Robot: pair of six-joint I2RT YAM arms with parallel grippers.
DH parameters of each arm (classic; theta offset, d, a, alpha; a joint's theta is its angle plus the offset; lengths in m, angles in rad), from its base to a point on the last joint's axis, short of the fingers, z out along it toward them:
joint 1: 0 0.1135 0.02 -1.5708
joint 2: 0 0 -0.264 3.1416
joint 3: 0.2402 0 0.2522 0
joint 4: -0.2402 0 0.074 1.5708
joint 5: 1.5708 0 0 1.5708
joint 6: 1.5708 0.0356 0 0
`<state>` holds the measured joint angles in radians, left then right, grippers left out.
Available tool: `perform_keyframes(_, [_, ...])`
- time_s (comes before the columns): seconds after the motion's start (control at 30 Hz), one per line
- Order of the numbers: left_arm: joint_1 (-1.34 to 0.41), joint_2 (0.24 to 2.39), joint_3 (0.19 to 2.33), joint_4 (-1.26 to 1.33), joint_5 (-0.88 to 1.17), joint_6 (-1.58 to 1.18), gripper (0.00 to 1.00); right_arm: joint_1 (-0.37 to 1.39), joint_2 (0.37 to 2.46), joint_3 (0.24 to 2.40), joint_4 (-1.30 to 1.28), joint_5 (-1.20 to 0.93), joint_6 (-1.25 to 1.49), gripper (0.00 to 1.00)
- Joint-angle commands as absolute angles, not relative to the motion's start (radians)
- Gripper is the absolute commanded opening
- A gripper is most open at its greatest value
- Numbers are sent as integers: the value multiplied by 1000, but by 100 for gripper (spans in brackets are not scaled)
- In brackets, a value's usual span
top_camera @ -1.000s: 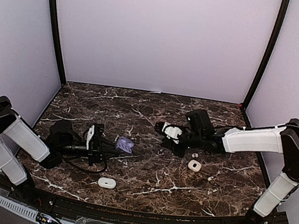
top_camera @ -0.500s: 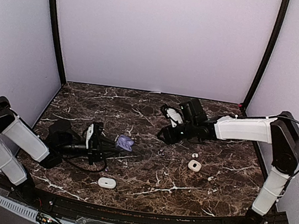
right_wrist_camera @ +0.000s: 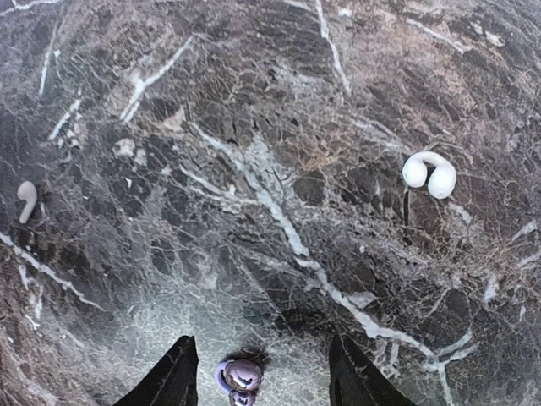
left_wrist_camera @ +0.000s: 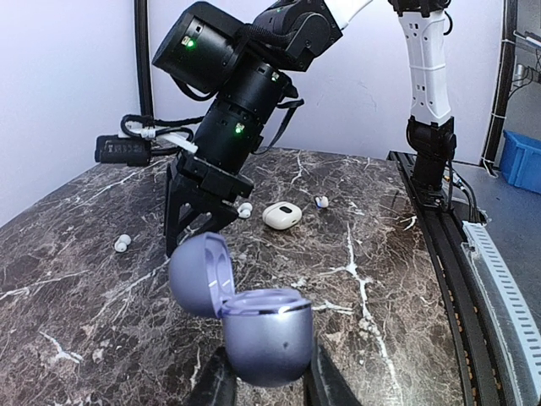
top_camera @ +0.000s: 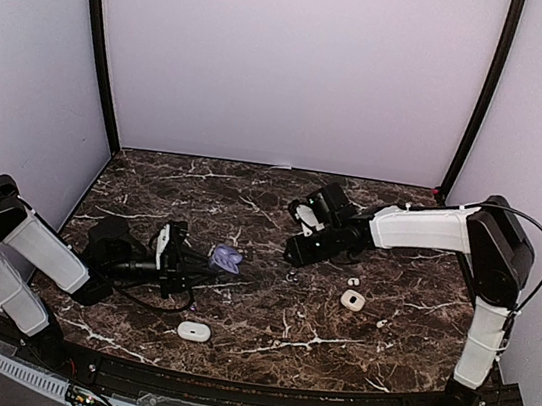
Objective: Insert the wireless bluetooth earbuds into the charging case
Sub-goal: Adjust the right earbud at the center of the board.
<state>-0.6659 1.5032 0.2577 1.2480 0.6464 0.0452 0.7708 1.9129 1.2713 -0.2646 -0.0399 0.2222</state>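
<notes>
The left gripper [left_wrist_camera: 269,391] pinches one open lavender case [left_wrist_camera: 254,330]. The right gripper [right_wrist_camera: 264,374] stands spread, one lavender earbud [right_wrist_camera: 240,375] between its fingertips, two white earbuds [right_wrist_camera: 429,173] beyond.

In the left wrist view, the left gripper [left_wrist_camera: 269,378] is cut off by the lower edge, and the hollow of the lavender charging case [left_wrist_camera: 258,334] is hidden behind its own wall. In the right wrist view, the lavender earbud [right_wrist_camera: 239,375] is clipped by the lower edge. From above, its shape cannot be told.
</notes>
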Motion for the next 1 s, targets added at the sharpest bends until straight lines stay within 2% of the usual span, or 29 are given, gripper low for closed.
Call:
perform_keyframes(0.0, [-669, 1479, 256, 1266, 653, 49, 22, 797, 1960, 1315, -342, 52, 252, 53])
perform_keyframes(0.43, [-669, 1471, 255, 1254, 649, 55, 22, 803, 2055, 1437, -483, 50, 142, 52])
perform_keyframes(0.67, [-669, 1476, 257, 1252, 651, 55, 22, 804, 2023, 1399, -496, 66, 145, 42])
perform_keyframes(0.97, [-669, 1473, 256, 1252, 650, 55, 22, 778, 1951, 1307, -449, 86, 148, 42])
